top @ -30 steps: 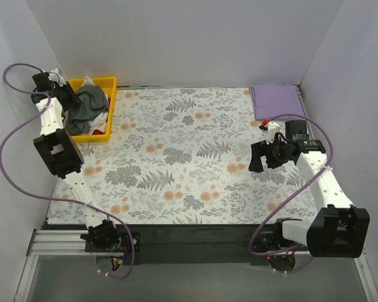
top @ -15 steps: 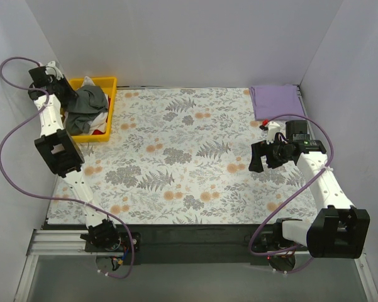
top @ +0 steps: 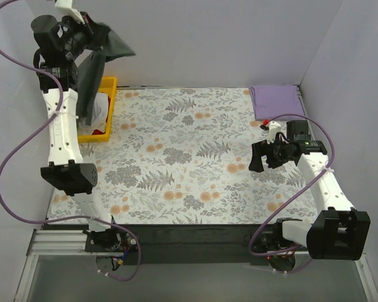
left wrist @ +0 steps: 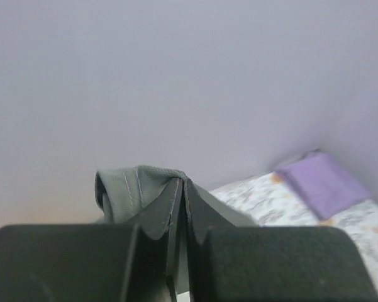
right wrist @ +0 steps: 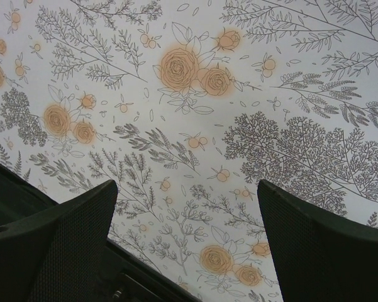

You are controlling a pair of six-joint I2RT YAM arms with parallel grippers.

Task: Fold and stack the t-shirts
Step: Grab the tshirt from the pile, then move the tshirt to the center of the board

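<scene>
My left gripper [top: 87,33] is raised high at the far left and shut on the dark charcoal t-shirt [top: 93,69], which hangs from it over the yellow bin. In the left wrist view the jaws [left wrist: 183,189] pinch a fold of the grey cloth [left wrist: 132,189]. The lavender t-shirt [top: 275,100] lies folded at the table's far right corner; it also shows in the left wrist view [left wrist: 327,185]. My right gripper [top: 256,158] is open and empty above the floral cloth at the right, and in the right wrist view [right wrist: 185,214] only tablecloth lies between its fingers.
A yellow bin [top: 104,110] at the far left holds white and red cloth. The floral tablecloth [top: 182,157] covers the table. Grey walls close in the left, back and right sides.
My left arm has swung up from the bin, lifting the charcoal t-shirt out so that it hangs high in the air. My right arm has not moved.
</scene>
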